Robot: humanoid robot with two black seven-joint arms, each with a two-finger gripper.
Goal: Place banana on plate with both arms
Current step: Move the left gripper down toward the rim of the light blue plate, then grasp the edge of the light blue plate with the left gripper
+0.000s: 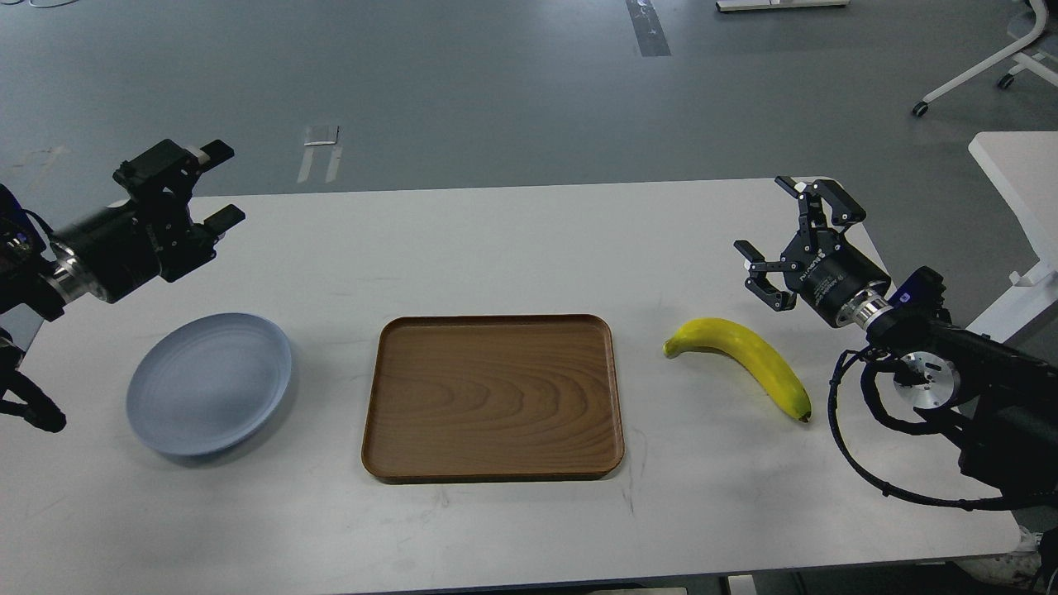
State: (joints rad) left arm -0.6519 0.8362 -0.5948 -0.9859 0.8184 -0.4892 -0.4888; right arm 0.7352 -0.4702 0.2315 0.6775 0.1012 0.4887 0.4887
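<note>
**Nothing moved yet**

The banana (pixel 744 355) lies on the table (pixel 512 240) at 3 o'clock of the tray (pixel 493 397); the plate (pixel 209 383), at 9 o'clock, is bare; left hand (pixel 217 183) and right hand (pixel 777 235) hover spread and empty; pickup, handover and placing remain.

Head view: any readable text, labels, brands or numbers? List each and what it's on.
Right hand: white lettering on its black body, too small and blurred to read.
Left hand: no text visible.
Banana, plate, wooden tray, table: no text.
</note>
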